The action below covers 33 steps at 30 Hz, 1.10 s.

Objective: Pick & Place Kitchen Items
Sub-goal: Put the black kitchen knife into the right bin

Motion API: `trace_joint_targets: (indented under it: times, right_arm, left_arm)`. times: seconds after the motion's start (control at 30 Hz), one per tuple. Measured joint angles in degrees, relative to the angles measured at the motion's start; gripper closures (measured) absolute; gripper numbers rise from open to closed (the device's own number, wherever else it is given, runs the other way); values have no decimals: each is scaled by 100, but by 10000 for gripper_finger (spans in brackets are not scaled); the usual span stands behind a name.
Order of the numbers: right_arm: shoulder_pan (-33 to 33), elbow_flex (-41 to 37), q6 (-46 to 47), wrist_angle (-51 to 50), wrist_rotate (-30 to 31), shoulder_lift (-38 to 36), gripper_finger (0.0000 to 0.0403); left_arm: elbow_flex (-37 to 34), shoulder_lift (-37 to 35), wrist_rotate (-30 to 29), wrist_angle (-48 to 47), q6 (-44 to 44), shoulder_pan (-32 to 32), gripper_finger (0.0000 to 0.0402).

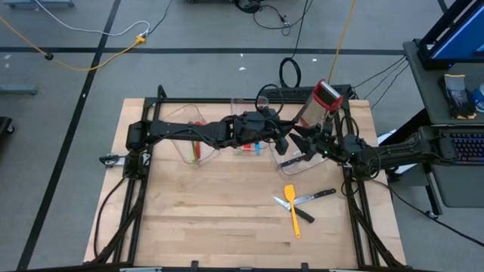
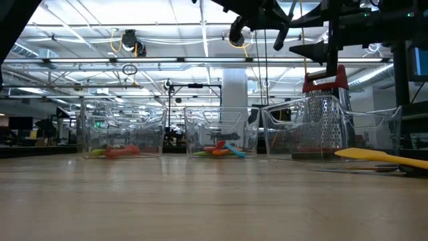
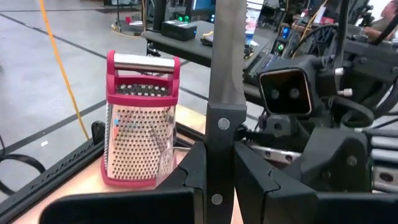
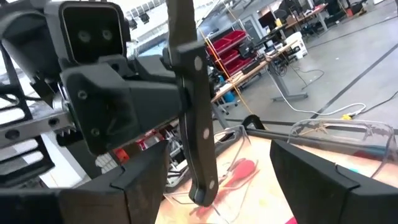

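Item: black-handled knife [image 3: 219,124], clamped upright in left gripper [image 3: 217,180], held aloft over right-hand bin [image 1: 291,160], table's 1 o'clock. Right gripper [image 4: 217,180] spread wide astride handle, nothing gripped. Risk: knife dropped outside bin if released off-centre; blade may be knocked by right fingers.
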Motion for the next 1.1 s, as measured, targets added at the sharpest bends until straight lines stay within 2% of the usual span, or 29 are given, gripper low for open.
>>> trace_joint_targets:
  times: [0.5, 0.77, 1.1]
  right_arm:
    - [0, 0, 1, 106, 15, 23, 127]
    - [-225, 0, 270, 112, 21, 322, 128]
    - [-417, 2, 361, 653, -147, 808, 133]
  left_arm:
    - [-4, 165, 61, 242, -74, 70, 362]
    - [2, 179, 199, 449, -85, 63, 362]
    - [-2, 259, 449, 391, -191, 43, 362]
